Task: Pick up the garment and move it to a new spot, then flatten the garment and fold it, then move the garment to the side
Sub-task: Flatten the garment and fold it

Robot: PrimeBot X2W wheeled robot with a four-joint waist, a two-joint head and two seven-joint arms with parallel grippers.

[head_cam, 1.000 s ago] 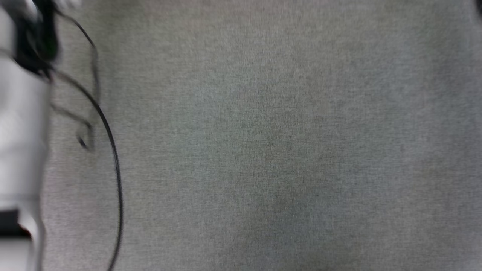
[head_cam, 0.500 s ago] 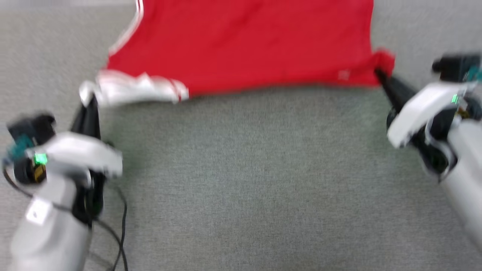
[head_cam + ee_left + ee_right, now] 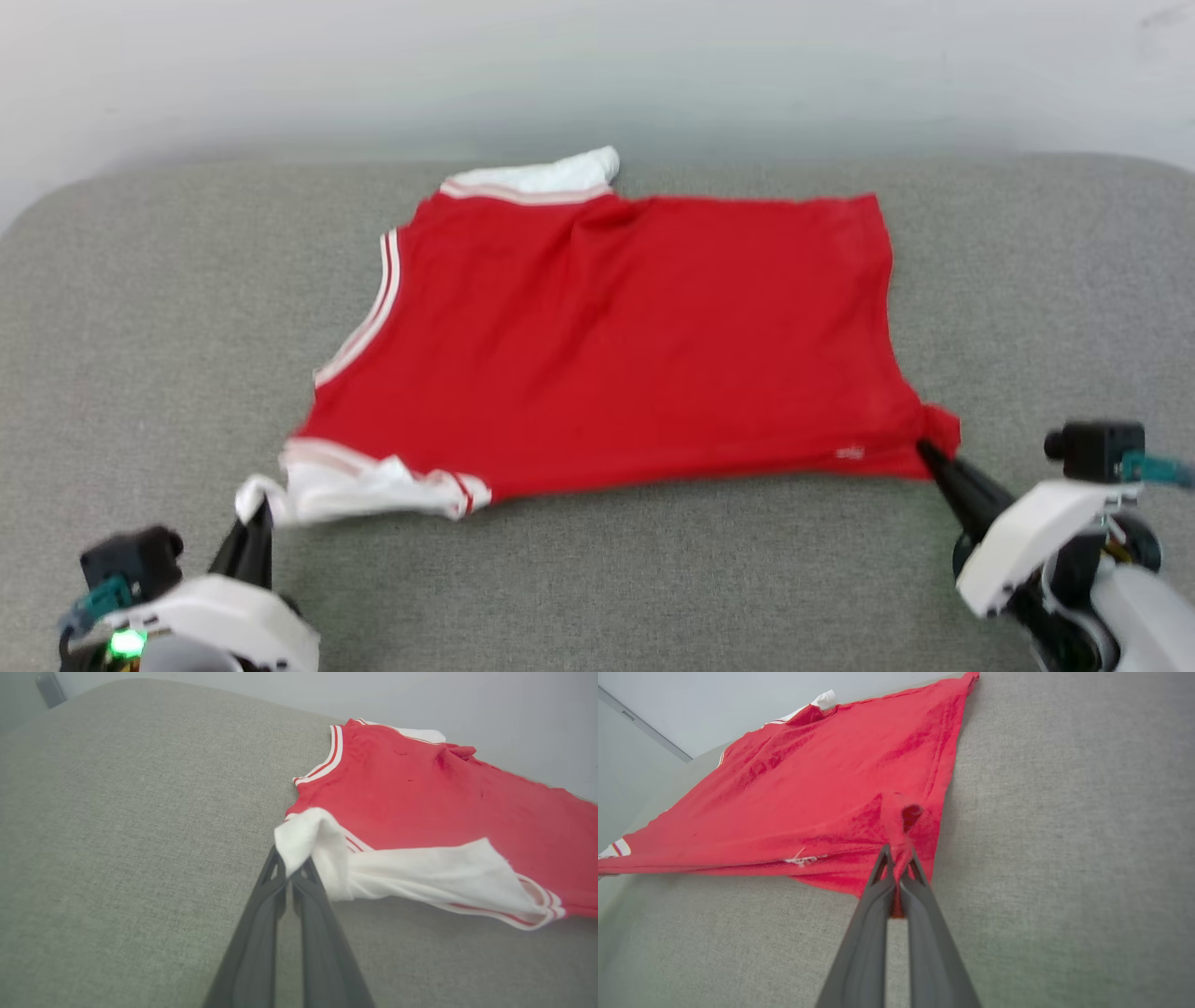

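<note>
The garment (image 3: 616, 345) is a red jersey with white sleeves and striped trim, spread on the grey cushion with its plain side up. My left gripper (image 3: 254, 511) is shut on the tip of the near white sleeve (image 3: 364, 487) at the lower left. The left wrist view shows the garment (image 3: 420, 807) and my left gripper (image 3: 293, 870) pinching that white sleeve (image 3: 317, 844). My right gripper (image 3: 924, 450) is shut on the garment's near right hem corner. In the right wrist view my right gripper (image 3: 899, 865) clamps bunched red cloth of the garment (image 3: 808, 793).
The grey fabric cushion (image 3: 140, 327) bears the shirt, with bare fabric on both sides and in front. A pale wall (image 3: 597, 65) rises behind its rounded back edge.
The head camera has tilted up: from blurred bare cushion to the whole garment in view. Both grippers stay shut on the same sleeve and hem corner as half a second ago.
</note>
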